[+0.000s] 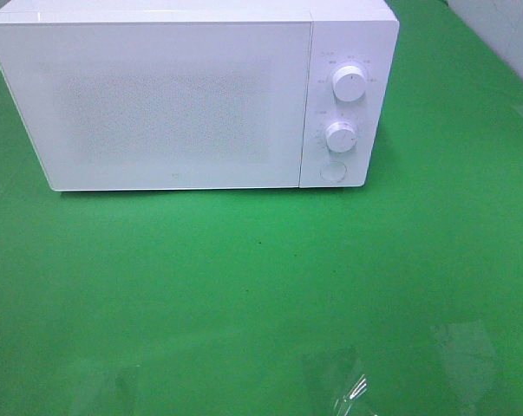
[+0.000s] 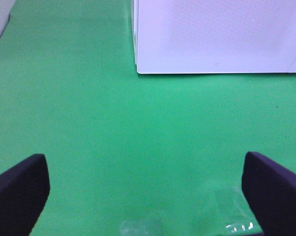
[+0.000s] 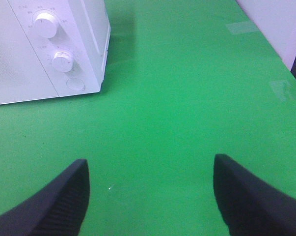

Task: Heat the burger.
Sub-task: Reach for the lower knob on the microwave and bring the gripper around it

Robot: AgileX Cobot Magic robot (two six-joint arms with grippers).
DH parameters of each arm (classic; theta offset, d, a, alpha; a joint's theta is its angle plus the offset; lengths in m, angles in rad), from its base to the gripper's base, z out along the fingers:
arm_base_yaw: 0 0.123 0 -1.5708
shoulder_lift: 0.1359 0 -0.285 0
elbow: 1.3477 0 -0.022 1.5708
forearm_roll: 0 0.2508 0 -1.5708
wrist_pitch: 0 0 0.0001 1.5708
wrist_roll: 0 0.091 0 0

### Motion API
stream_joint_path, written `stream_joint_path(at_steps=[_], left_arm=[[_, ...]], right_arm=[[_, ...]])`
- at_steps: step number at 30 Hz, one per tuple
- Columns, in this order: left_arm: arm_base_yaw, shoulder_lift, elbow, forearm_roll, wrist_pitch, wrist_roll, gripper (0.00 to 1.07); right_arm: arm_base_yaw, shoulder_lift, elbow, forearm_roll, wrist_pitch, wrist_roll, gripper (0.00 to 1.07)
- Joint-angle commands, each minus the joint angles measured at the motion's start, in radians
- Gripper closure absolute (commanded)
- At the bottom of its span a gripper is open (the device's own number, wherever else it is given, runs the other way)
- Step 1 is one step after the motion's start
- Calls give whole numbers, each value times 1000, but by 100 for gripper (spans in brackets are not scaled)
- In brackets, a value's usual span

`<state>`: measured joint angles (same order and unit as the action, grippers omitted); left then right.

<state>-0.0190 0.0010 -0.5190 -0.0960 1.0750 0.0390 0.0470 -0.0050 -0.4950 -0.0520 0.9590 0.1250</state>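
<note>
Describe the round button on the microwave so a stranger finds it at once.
The white microwave stands at the back of the green table. On its right-hand panel, below the two raised knobs, sits the button. It is the lowest circle, flat and without a pointer mark.

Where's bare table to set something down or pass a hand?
The green table in front of the microwave is bare across its full width; only flat clear tape lies near the front edge. A narrower bare strip runs right of the microwave, beside its knobs. Nowhere is crowded; the microwave fills the back left and centre.
</note>
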Motion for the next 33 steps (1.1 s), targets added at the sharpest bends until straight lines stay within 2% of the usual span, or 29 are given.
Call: stream_joint_path(at_steps=[1,33], left_arm=[[47,-28,2,-7,-6,-5,7],[49,-28,2,-5,-6,-5,7]], right_arm=[[-9,-25,1,7,-3,3,40],[-9,-25,1,7,-3,6,40]])
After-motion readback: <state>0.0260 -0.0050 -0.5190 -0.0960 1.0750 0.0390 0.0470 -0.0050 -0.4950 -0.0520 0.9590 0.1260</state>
